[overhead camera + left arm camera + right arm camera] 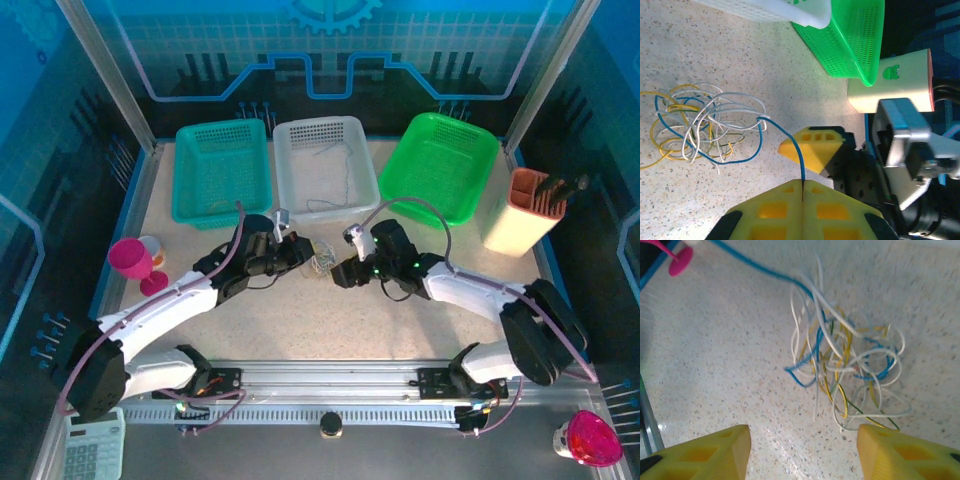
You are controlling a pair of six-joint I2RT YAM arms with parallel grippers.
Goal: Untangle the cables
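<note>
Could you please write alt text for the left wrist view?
The left tool, shut, pinches a blue wire that runs to a loose tangle of white, yellow and blue cables on the speckled table. A green basket stands beyond.

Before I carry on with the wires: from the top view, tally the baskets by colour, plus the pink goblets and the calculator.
Teal basket: 1
White basket: 1
Green basket: 1
Pink goblets: 2, one at the left edge, one at the near right corner
Calculator: 1
Total: 6
</note>
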